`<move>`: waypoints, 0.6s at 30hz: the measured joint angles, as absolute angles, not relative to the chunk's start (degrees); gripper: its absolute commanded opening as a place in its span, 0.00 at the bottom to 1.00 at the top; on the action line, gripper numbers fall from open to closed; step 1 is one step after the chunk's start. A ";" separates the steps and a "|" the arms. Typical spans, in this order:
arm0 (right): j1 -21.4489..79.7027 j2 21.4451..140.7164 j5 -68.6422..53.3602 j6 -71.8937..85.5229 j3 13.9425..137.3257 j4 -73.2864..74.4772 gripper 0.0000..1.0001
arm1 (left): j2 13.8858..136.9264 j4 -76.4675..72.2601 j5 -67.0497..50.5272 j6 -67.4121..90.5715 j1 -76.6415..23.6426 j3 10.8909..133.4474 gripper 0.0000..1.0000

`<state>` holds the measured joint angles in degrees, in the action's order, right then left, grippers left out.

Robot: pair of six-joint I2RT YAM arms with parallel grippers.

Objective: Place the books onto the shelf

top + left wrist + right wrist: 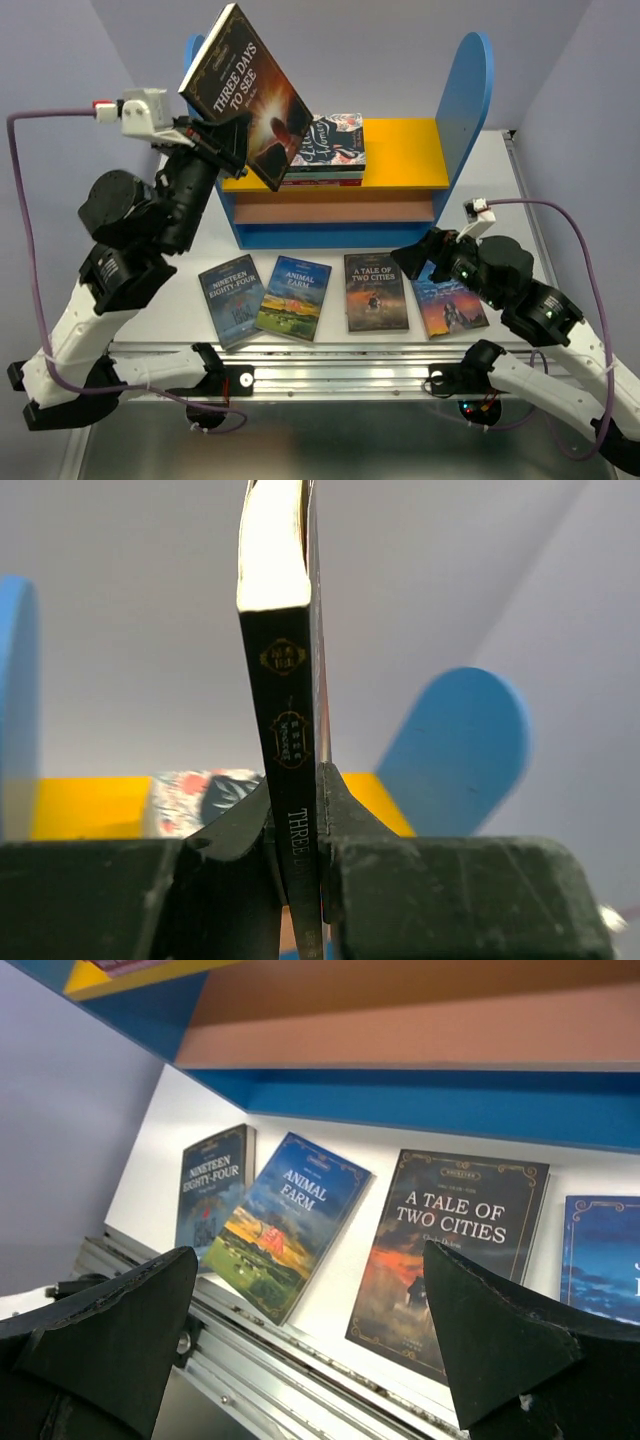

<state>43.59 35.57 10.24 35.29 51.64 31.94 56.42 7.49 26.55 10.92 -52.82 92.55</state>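
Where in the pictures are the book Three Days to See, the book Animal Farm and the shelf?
Three Days to See [247, 97]: top external view, middle of its front cover.
Animal Farm [287, 1222]: right wrist view, middle of its cover.
shelf [470, 90]: top external view, blue side panel at picture right.

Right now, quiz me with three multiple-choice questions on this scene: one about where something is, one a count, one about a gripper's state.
1. Where is the floral book? A on the yellow upper board; B on the table; C in the left gripper.
2. How many books lie on the table? A two; B four; C six.
3. The left gripper is: A open; B shut on Three Days to See; C shut on nothing.
Answers: A, it tops a stack there; B, four lie in a row before the shelf; B, it pinches the raised book.
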 measured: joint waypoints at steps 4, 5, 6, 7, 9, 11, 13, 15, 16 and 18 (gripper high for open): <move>43.59 38.17 8.86 34.63 51.55 32.16 1.00 | 63.96 8.19 36.56 0.84 -52.82 99.22 0.00; 43.59 38.79 8.14 34.37 51.55 32.16 1.00 | 65.73 7.75 39.53 -2.00 -52.82 100.14 0.00; 43.59 39.46 7.46 34.17 51.53 32.14 1.00 | 67.44 7.16 42.06 -4.97 -52.80 100.29 0.00; 43.59 39.88 7.03 34.02 51.53 32.14 1.00 | 69.30 7.16 44.12 -7.57 -52.77 100.27 0.00; 43.59 41.08 5.74 33.69 51.33 31.99 1.00 | 71.46 7.53 45.65 -10.81 -52.77 100.27 0.00; 43.59 41.76 5.08 33.36 51.05 31.86 1.00 | 72.64 7.25 46.48 -13.63 -52.84 99.83 0.00; 43.59 42.11 4.34 33.15 50.81 31.70 1.00 | 71.94 4.03 46.70 -17.23 -52.88 96.86 0.00; 43.59 42.19 3.29 32.86 50.63 31.42 1.00 | 68.66 -2.35 46.96 -22.65 -52.88 89.67 0.00; 43.59 42.13 2.79 32.69 50.50 31.07 1.00 | 67.96 -3.22 47.11 -23.70 -52.86 88.12 0.00; 43.59 42.06 1.52 32.47 50.13 30.17 1.00 | 65.98 -6.00 47.42 -26.61 -52.62 84.73 0.00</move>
